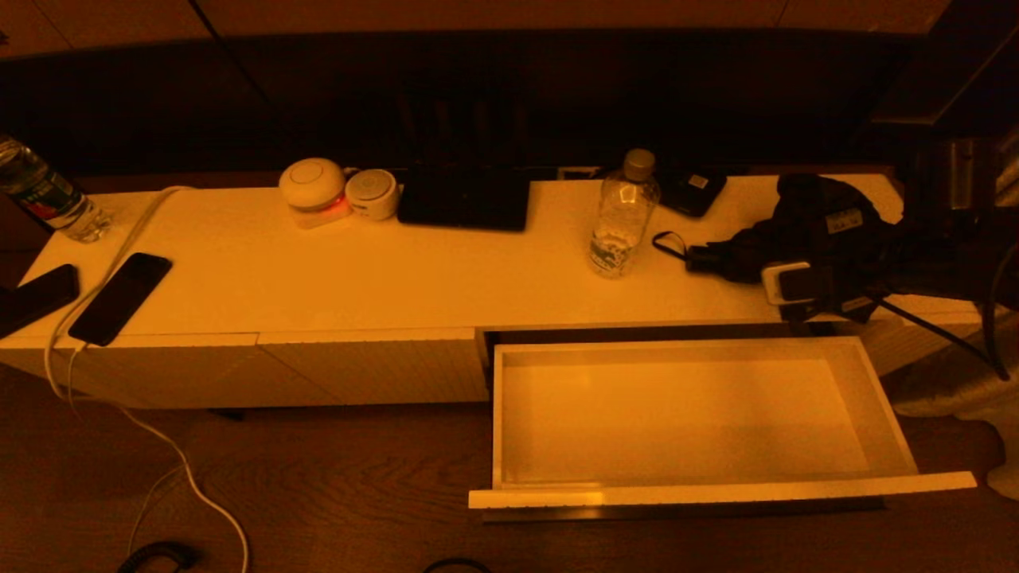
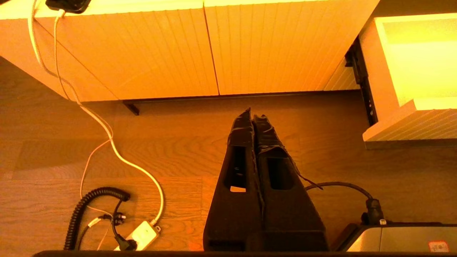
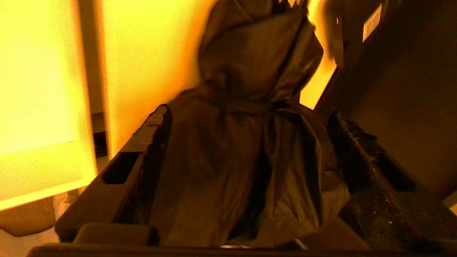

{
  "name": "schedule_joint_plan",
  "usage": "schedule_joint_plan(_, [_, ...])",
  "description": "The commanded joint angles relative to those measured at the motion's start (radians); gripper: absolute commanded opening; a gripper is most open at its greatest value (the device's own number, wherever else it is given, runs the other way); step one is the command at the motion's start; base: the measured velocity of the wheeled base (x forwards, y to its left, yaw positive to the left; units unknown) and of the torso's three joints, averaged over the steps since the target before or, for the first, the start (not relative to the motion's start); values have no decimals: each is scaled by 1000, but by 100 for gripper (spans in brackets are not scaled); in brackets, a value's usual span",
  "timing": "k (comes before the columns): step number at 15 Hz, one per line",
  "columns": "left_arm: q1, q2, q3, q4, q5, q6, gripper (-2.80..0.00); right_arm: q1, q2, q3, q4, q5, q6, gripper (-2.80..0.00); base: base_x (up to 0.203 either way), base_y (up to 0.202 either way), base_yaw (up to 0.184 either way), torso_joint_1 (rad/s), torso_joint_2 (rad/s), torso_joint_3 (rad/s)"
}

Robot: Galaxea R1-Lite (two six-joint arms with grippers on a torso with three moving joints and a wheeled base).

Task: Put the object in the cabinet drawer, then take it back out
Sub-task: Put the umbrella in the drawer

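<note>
Long white cabinet (image 1: 382,278) on wood-grain floor (image 1: 318,477) against dark wall (image 1: 509,95)
</note>
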Motion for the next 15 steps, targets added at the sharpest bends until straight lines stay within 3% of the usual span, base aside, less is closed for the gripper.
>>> schedule_joint_plan(1, [0,0,0,0,0,0,-280,2,57,-26,-35,-14,17,0,0,0,0,0,0,0])
schedule_joint_plan(3, [0,0,0,0,0,0,-280,14,92,-43,-127,-53,92,0,0,0,0,0,0,0])
schedule_joint_plan(6, [0,0,0,0,0,0,-280,36,133,-92,-149,-92,153,0,0,0,0,0,0,0])
schedule_joint_plan(15, [0,0,0,0,0,0,-280,37,165,-102,-161,-132,192,0,0,0,0,0,0,0])
